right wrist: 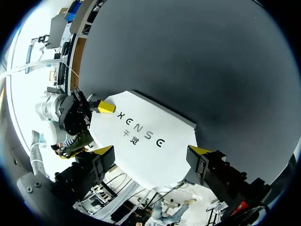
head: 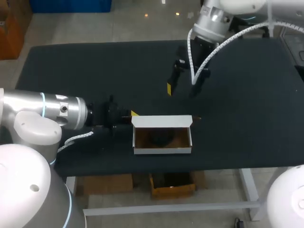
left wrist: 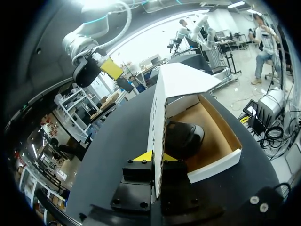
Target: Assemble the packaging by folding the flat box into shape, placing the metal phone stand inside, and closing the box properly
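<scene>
The white box (head: 162,141) stands open near the table's front edge, its lid (head: 161,121) upright along the far side. The dark phone stand (head: 159,137) lies inside on the brown floor. My left gripper (head: 132,116) is at the box's left end, shut on the upright lid panel (left wrist: 157,117), which runs between its yellow fingertips (left wrist: 143,156). The left wrist view shows the stand (left wrist: 183,139) just ahead of that gripper (left wrist: 156,157). My right gripper (head: 183,88) hangs open above the table behind the box. In its wrist view the lid's printed white face (right wrist: 146,141) lies beyond the open gripper (right wrist: 153,153).
The black table (head: 247,118) stretches wide behind and to the right of the box. Its front edge (head: 156,165) runs close below the box. My left arm (head: 57,111) lies low over the table's left side.
</scene>
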`<state>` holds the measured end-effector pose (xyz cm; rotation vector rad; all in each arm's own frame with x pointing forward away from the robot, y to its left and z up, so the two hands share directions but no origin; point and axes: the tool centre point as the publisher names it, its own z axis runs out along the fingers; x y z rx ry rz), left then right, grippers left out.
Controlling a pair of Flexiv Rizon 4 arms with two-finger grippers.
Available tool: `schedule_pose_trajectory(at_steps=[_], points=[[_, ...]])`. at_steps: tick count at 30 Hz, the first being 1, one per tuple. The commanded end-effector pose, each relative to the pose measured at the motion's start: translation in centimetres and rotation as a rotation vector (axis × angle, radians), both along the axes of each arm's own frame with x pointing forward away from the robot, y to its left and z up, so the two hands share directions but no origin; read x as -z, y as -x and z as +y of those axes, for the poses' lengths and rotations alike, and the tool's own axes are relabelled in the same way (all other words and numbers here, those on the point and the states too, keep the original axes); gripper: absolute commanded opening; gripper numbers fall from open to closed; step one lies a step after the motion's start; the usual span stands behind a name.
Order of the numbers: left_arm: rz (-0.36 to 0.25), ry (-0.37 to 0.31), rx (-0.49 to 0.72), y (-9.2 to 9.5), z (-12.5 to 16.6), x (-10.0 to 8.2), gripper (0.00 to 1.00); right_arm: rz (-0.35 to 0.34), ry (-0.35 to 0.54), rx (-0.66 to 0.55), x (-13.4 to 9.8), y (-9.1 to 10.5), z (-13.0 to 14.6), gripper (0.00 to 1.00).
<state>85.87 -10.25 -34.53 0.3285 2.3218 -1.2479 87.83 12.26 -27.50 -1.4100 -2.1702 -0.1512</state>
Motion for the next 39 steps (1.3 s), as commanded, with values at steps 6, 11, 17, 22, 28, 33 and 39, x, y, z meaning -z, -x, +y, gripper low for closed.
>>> schedule_pose_trajectory(at_steps=[6, 11, 17, 22, 28, 33, 39], points=[[-0.011, 0.004, 0.003, 0.0, -0.2, 0.8, 0.0, 0.044, 0.021, 0.029, 0.2, 0.1, 0.3, 1.0], [-0.023, 0.001, 0.002, 0.2, -0.2, 0.9, 0.0, 0.167, 0.042, 0.098, 0.7, 0.1, 0.1, 1.0], [-0.035, 0.006, 0.007, 0.3, -0.2, 1.1, 0.0, 0.278, 0.062, 0.2, 1.3, 0.7, -0.9, 1.0], [-0.051, -0.002, 0.01, 0.5, -0.5, 1.3, 0.0, 0.34, 0.063, 0.232, 1.3, 1.4, -1.4, 1.0], [-0.092, -0.007, 0.014, 0.8, -0.6, 1.5, 0.0, 0.377, 0.078, 0.243, 1.5, 1.7, -1.5, 1.0], [-0.125, -0.008, 0.013, 1.1, -0.5, 1.8, 0.0, 0.403, 0.094, 0.245, 1.9, 2.2, -1.4, 0.97], [-0.162, 0.004, 0.012, 1.4, -0.3, 2.0, 0.0, 0.418, 0.121, 0.262, 2.2, 2.8, -1.5, 0.89]])
